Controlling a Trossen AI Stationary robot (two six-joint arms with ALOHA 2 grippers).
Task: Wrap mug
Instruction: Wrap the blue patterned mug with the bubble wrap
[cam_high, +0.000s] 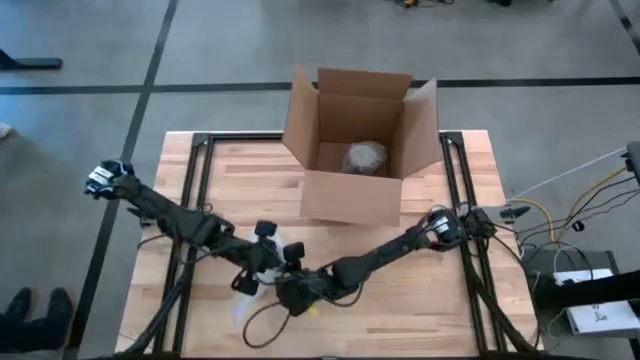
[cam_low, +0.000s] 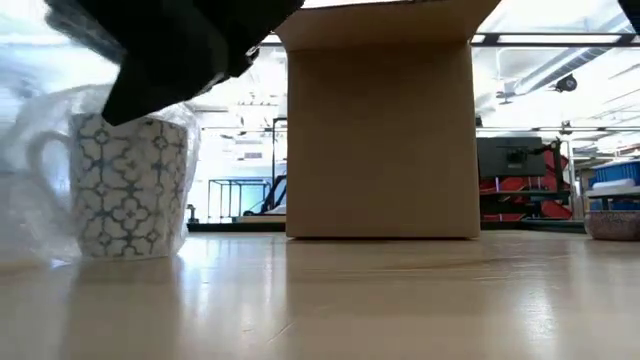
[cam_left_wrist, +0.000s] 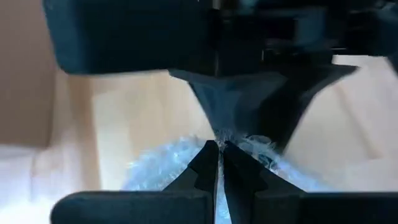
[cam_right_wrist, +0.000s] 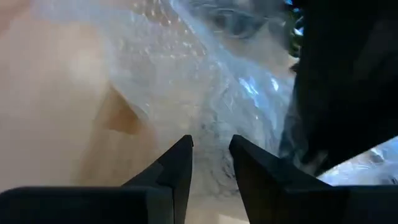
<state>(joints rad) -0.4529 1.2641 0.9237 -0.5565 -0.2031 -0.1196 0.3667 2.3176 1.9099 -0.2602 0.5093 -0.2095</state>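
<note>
A white mug (cam_low: 125, 185) with a blue pattern stands upright on the wooden table (cam_high: 420, 300), handle to the left in the low view. Clear bubble wrap (cam_low: 35, 160) surrounds it. My left gripper (cam_left_wrist: 217, 146) is just above the mug, shut on the wrap (cam_left_wrist: 161, 165). My right gripper (cam_right_wrist: 211, 146) comes from the table's right and stands open, its fingers a small gap apart, close to the wrap (cam_right_wrist: 205, 81). In the high view both grippers meet near the table's front (cam_high: 275, 280). A dark arm part (cam_low: 170, 40) hides the mug's top. My left gripper pinches a bunched bit of the bubble wrap (cam_left_wrist: 219, 135) between its two fingertips; one layer or several, I cannot tell. The wrap spreads out below the fingers around the mug. Whether my right gripper touches the wrap, I cannot tell.
An open cardboard box (cam_high: 355, 150) stands at the table's far middle with a wrapped bundle (cam_high: 365, 158) inside; its near wall (cam_low: 380, 140) rises right of the mug. A black cable (cam_high: 262, 325) loops near the front edge. Bare wood lies at the front right.
</note>
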